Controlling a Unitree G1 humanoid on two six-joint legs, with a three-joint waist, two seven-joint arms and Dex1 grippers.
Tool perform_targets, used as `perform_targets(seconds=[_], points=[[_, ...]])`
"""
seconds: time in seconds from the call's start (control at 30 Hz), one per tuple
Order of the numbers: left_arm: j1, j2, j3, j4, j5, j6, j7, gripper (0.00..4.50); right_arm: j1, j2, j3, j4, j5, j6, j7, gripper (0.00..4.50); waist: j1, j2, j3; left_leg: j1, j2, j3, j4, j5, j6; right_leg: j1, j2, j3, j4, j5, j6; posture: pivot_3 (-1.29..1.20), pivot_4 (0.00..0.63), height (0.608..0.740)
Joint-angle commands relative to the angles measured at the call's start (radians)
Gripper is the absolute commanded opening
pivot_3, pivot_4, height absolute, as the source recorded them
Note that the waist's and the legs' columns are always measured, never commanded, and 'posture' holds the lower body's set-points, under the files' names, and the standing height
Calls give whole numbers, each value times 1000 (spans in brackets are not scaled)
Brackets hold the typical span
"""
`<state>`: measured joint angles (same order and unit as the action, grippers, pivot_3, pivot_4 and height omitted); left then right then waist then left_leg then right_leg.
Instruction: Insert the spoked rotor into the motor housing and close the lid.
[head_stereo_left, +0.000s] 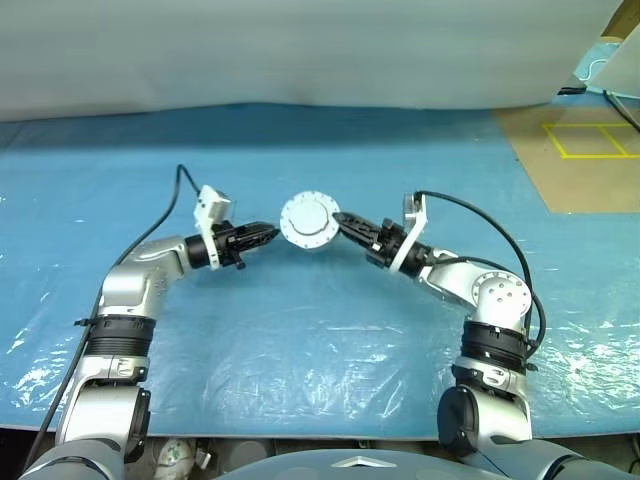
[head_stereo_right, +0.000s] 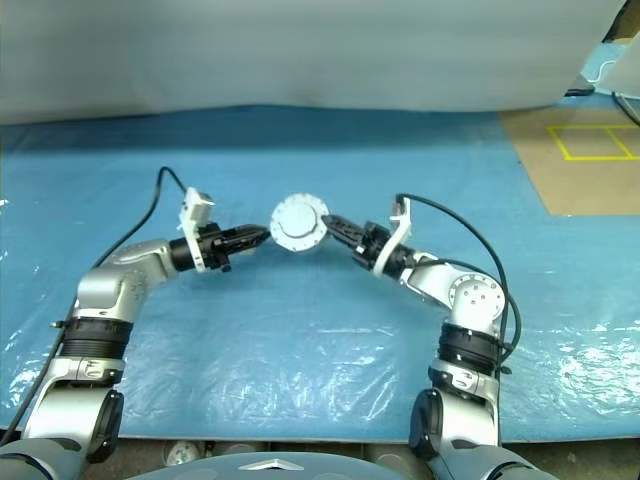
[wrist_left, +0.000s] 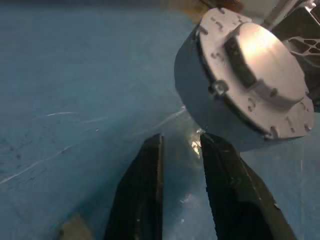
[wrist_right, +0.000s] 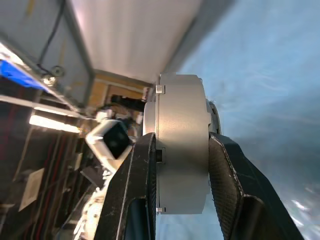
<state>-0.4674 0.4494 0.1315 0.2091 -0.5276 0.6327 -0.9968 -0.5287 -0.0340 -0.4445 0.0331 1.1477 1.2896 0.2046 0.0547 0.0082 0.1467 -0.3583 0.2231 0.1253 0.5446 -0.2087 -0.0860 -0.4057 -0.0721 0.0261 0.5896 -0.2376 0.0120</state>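
The right tool (head_stereo_left: 343, 219) pinches the motor housing (wrist_right: 181, 145), lid (head_stereo_left: 309, 219) on, in the air above the bench's (head_stereo_left: 320, 340) middle; the left tool (head_stereo_left: 270, 234), slightly spread, sits just beside it.

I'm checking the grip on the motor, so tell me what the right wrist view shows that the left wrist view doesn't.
Right wrist view: the right gripper has its two black fingers clamped across the motor housing, one on each flat face, and the can is seen edge-on above the blue sheet.

Left wrist view: the lid, smooth face with raised centre, closed on the can, and the left gripper open with nothing between its fingers, its tips just short of the can.

Both: the same assembled silver can and the blue sheet.
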Motion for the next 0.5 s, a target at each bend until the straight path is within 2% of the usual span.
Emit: perform_targets(seconds=[0.03,0.1,0.23,0.33,0.5], points=[[24,-9,120,-42,-161,131,23,2355,-41,16,8,-11,87,9,-8,1148,6,0,0,-1,0,0,0,0,0,0,0,0,-1,0,0,0,150,740],[31,-18,180,-59,-253,204,38,3051,-50,13,14,-1,97,12,-17,1148,16,0,0,-3,0,-1,0,0,0,0,0,-1,-1,0,0,0,150,740],[74,-37,218,-93,-335,276,74,4404,-73,5,19,28,113,11,-32,1148,25,0,0,-6,0,-2,1,0,0,-1,-1,-3,0,0,0,0,150,740],[97,-77,241,-116,-385,315,139,4459,-88,1,22,41,127,17,-43,1148,28,-1,0,-5,0,-2,2,-2,-3,-1,-2,-4,1,0,0,0,150,740],[104,-140,197,-147,-404,337,193,4459,-96,0,32,39,161,35,-62,1148,31,-2,1,-5,1,-3,7,-2,-3,-1,-1,-4,7,0,0,0,150,740]])
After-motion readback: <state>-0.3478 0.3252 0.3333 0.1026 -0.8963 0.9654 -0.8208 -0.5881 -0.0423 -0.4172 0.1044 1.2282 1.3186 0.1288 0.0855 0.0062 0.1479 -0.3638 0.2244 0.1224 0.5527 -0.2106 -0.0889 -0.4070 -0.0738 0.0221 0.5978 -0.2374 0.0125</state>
